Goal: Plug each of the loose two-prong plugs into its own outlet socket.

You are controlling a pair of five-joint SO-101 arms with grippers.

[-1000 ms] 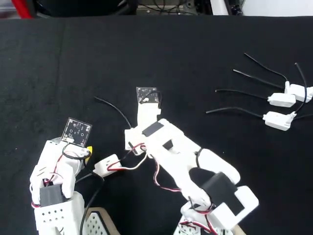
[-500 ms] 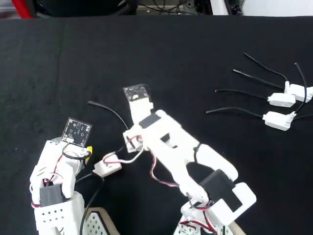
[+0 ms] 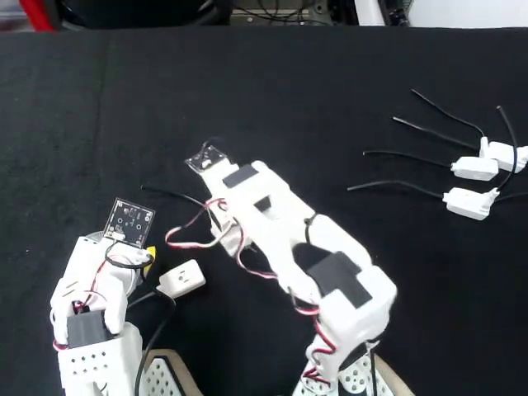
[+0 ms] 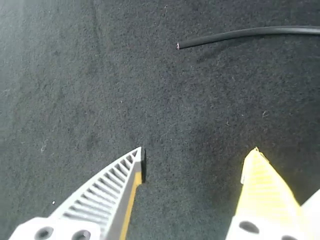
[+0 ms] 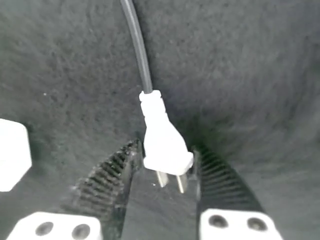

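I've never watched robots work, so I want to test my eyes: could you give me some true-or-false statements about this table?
1. The right gripper grips a white two-prong plug. True.
2. The left gripper is clamped on a socket. False: it is open and holds nothing.
3. The plug sits pushed into the loose socket. False: its prongs are bare, and the socket lies apart on the black cloth.
4. The plug's cord is black. True.

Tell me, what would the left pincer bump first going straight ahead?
Probably the black table cloth: bare cloth lies right ahead of the left pincer's open tips. The black cord's end lies farther on, off to one side; depth is unclear.
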